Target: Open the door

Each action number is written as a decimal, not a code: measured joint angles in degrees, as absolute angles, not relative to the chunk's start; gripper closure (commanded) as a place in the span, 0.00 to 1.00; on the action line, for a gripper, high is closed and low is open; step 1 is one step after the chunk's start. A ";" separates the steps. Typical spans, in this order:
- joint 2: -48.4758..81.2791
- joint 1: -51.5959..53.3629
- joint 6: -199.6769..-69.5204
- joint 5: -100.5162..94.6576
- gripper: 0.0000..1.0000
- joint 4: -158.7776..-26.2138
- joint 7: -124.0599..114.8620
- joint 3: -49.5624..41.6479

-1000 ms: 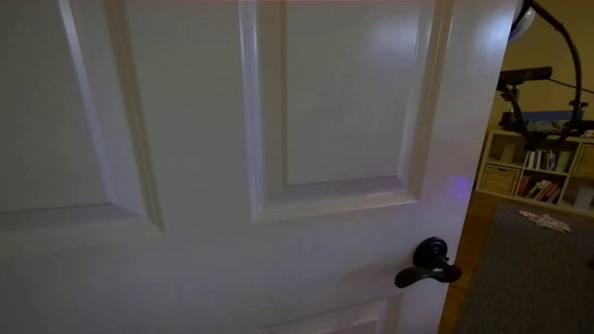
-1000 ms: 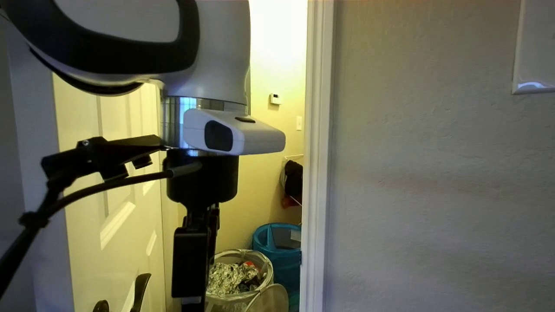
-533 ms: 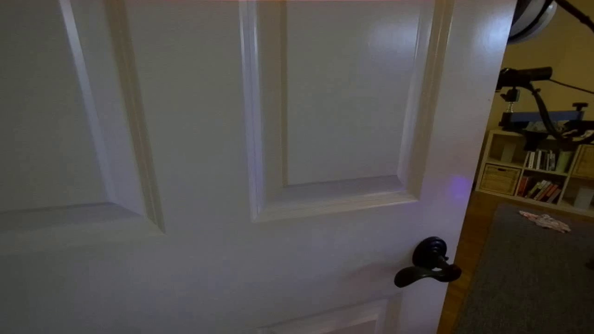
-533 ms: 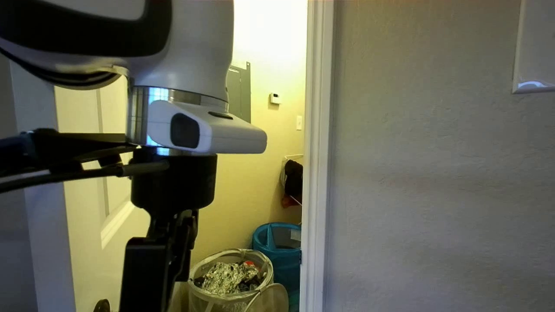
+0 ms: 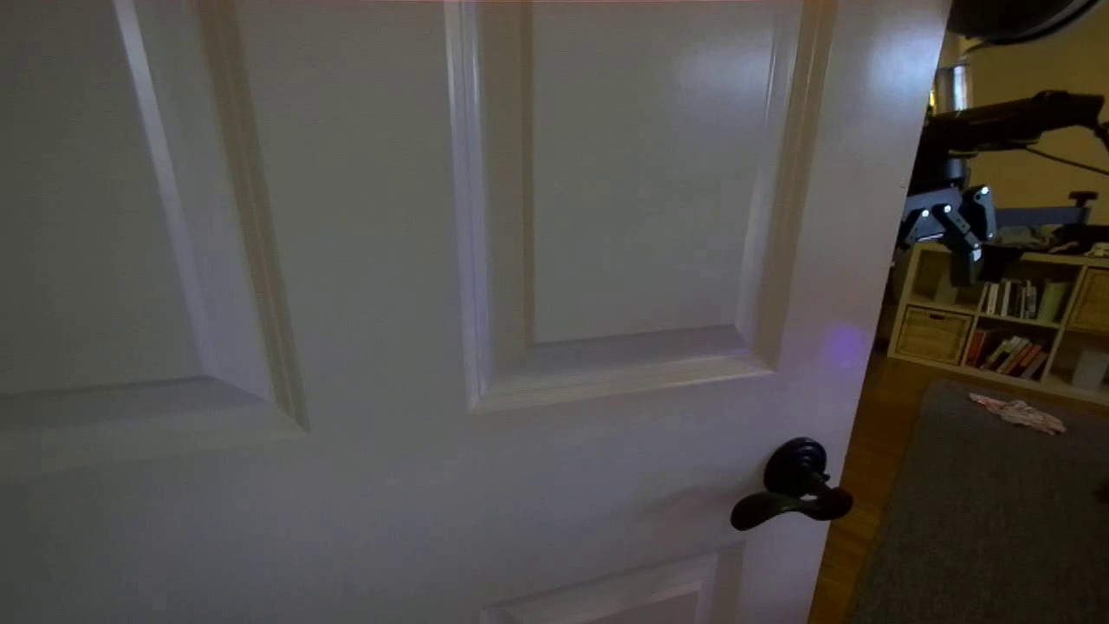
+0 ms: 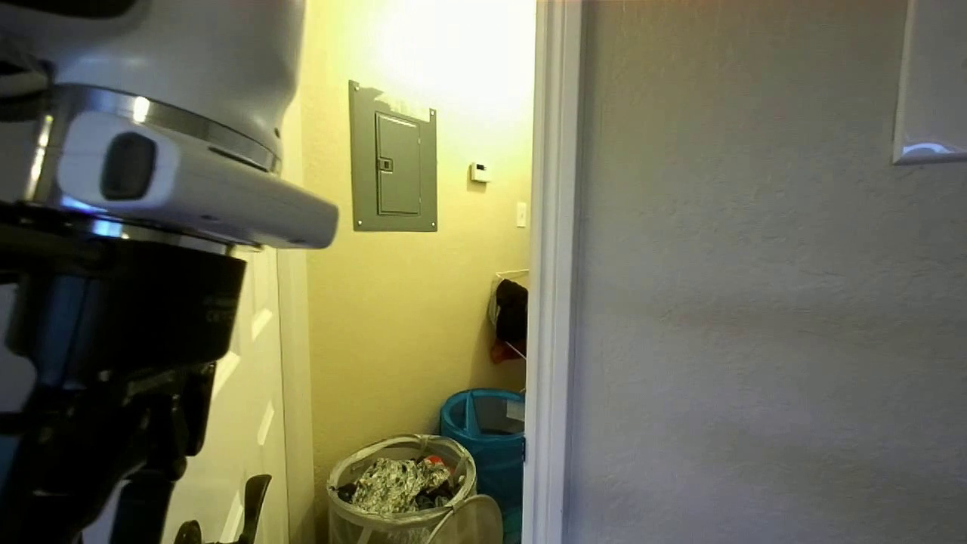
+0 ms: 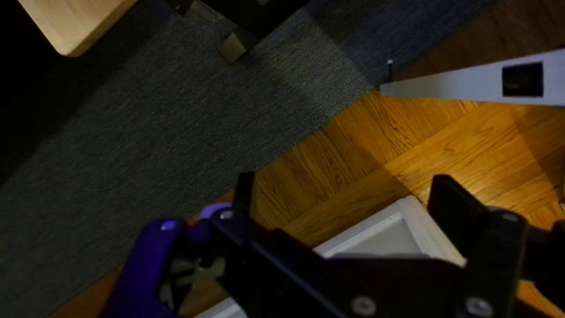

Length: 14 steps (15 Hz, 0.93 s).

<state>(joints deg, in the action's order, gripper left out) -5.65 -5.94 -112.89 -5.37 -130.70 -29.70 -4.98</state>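
Observation:
The white panelled door (image 5: pixel 372 347) stands part-open. Its black lever handle (image 5: pixel 793 510) is free of the gripper in an exterior view. In an exterior view the door's lit face (image 6: pixel 238 449) and lever (image 6: pixel 255 502) show behind my arm. In the wrist view the door's lower corner (image 7: pixel 384 240) shows far below, between the fingers; the upper door is hidden by the gripper. My gripper (image 7: pixel 345 179) is open with fingers wide apart and nothing between the tips. It is just beyond the door's free edge, partly hidden by it (image 5: pixel 949 230); I cannot tell whether it touches.
White door frame (image 6: pixel 553 302) and grey wall (image 6: pixel 740 302) bound the doorway. The jamb (image 7: pixel 463 79) has a black plate. A pale hamper (image 6: pixel 355 521) and blue basket (image 6: pixel 495 465) stand inside. Dark carpet (image 7: pixel 167 132) and a wooden tabletop (image 7: pixel 84 22) are nearby.
My arm has moved left and tilted in an exterior view. The gripper has come into sight beyond the door's edge. The door's edge and handle have shifted slightly left there.

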 measured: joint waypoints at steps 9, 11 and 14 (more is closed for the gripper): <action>-23.52 -5.14 -111.99 -3.97 0.00 -144.82 -29.91 2.31; -27.72 -4.99 -112.45 -2.26 0.00 -147.78 -29.91 3.48; -32.89 -5.04 -115.68 1.30 0.00 -151.53 -29.91 3.84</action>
<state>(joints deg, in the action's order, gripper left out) -32.89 -5.04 -115.68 1.30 -151.53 -29.91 3.84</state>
